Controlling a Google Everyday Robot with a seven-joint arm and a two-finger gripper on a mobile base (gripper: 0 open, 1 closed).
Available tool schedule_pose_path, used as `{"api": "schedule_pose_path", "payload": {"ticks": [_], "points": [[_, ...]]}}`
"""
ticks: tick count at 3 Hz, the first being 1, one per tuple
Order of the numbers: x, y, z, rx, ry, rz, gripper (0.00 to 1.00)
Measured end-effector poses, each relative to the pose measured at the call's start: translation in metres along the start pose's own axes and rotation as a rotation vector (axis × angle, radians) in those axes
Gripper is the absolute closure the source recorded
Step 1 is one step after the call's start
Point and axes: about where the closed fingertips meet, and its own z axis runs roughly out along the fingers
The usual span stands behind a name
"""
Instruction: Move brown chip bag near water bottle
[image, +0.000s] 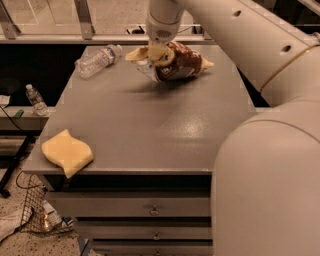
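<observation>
The gripper (158, 51) hangs at the end of the white arm (230, 30) over the far part of the grey table (150, 130). It is clamped on the brown chip bag (182, 65), gripping the bag's pale tan upper end; the 2 fingers are mostly buried in the crumpled foil. The dark brown body of the bag trails away to the right of the gripper and slightly below it, tilted, with its pointed corner furthest from the tool. A soft shadow lies on the tabletop below the gripper and the bag, and the bag seems to be clear of the surface.

The water bottle (97, 61) lies on its side to the left of the gripper, near it but not touching the bag, with its white cap pointing towards the tool.

Well away from the gripper, at the near left corner of the table, sits 1 yellow wavy-edged sponge (67, 152). Further left and lower, off the table, stands 1 small clear bottle (36, 99) with a white cap.
</observation>
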Motion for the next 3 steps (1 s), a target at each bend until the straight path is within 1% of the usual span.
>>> {"api": "schedule_pose_path", "payload": {"ticks": [1, 2, 3], "points": [[-0.035, -0.027, 0.013, 0.016, -0.031, -0.058, 1.00], [-0.062, -0.039, 0.028, 0.008, -0.059, -0.101, 1.00], [-0.084, -0.045, 0.038, 0.005, -0.087, -0.140, 1.00]]}}
